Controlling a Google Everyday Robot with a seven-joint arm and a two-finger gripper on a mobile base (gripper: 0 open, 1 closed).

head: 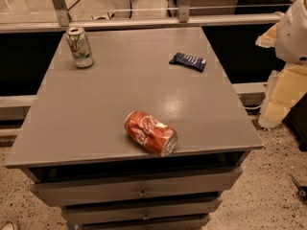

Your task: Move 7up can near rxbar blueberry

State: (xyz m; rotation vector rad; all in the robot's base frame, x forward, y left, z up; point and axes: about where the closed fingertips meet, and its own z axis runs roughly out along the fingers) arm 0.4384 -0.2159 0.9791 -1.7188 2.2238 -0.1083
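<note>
The 7up can [80,47] stands upright at the far left corner of the grey table [96,114]. It is whitish-green with a red and green logo and a silver top. The rxbar blueberry [188,61] lies flat in its dark navy wrapper at the far right of the table, well apart from the can. The gripper is in view. Its pale yellow fingers and a white rounded part of my arm [293,30] show at the upper right edge, beyond the table's right side and away from both objects.
A dented red cola can [151,132] lies on its side near the table's front edge. Drawers [139,190] sit under the tabletop. A rail [144,22] runs behind the table. Pale yellow gripper fingers hang in the air at the right.
</note>
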